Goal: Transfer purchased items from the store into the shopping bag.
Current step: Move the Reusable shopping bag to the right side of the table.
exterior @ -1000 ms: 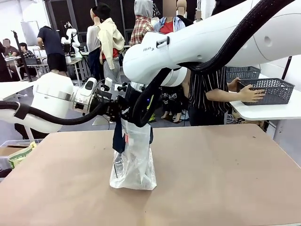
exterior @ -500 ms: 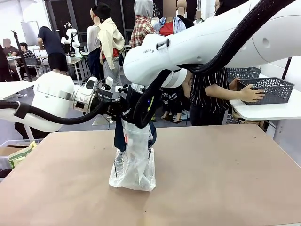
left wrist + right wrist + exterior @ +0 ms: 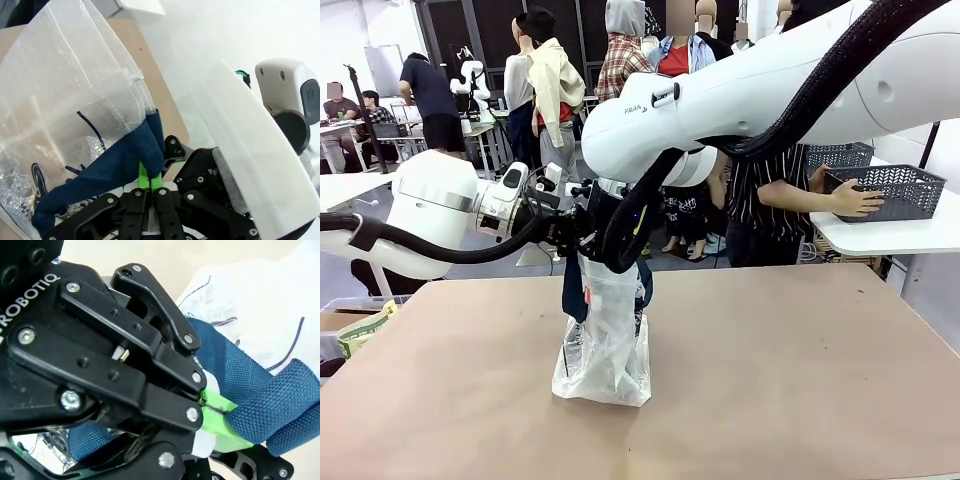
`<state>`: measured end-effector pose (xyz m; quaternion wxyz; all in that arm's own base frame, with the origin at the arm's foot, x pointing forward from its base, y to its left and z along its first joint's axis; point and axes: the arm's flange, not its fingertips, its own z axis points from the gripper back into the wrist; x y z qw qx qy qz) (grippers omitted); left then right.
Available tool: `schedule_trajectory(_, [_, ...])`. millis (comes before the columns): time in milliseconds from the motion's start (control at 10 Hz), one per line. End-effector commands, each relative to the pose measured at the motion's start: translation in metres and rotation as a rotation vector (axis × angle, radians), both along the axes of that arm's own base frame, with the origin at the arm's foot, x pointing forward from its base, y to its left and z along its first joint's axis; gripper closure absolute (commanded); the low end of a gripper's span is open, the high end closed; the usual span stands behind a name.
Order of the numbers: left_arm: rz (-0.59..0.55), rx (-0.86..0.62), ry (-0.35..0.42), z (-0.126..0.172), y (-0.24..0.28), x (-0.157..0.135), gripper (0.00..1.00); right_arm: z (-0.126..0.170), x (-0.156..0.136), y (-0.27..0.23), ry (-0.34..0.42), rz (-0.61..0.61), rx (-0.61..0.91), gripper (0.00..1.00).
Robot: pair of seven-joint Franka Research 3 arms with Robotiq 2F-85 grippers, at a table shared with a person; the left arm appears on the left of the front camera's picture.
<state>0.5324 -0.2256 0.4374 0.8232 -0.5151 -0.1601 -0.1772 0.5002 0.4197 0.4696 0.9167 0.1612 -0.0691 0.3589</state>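
The shopping bag (image 3: 607,335) stands upright in the middle of the table, translucent white with navy strap handles (image 3: 573,290). Both grippers meet at its top. My left gripper (image 3: 576,236) comes in from the left, and its green pads (image 3: 145,176) are shut on a navy strap (image 3: 120,160). My right gripper (image 3: 616,248) reaches down from the right and is shut on the other navy strap (image 3: 270,410). In the right wrist view the left gripper (image 3: 202,401) sits close beside the right gripper (image 3: 222,436). The store basket (image 3: 890,190) rests on a side table at the far right under a person's hand (image 3: 855,200). The purchased items are out of view.
The brown table (image 3: 790,370) is bare around the bag. A person in a striped top (image 3: 760,190) stands at the far side, right of the arms. A second lattice basket (image 3: 835,155) sits behind the first. A bin with a packet (image 3: 360,328) lies off the table's left edge.
My left gripper has closed on the navy strap. The bag's top has drawn in a little and its base has shifted slightly. The arms have barely moved.
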Motion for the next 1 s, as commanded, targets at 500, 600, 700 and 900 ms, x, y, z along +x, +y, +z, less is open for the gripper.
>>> schedule_trajectory(500, [-0.008, 0.034, 0.036, -0.011, -0.015, 0.001, 1.00, 0.024, -0.015, 0.001, -0.030, -0.081, 0.054, 0.00])
schedule_trajectory(600, [-0.008, 0.033, 0.036, -0.011, -0.014, 0.001, 1.00, 0.027, -0.019, -0.005, -0.036, -0.107, 0.062, 0.00])
schedule_trajectory(700, [-0.006, 0.033, 0.038, -0.011, -0.013, 0.001, 1.00, 0.031, -0.023, -0.013, -0.047, -0.121, 0.067, 0.00])
schedule_trajectory(900, [-0.001, 0.032, 0.037, -0.011, -0.010, 0.000, 1.00, 0.040, -0.035, -0.037, -0.070, -0.170, 0.103, 0.00])
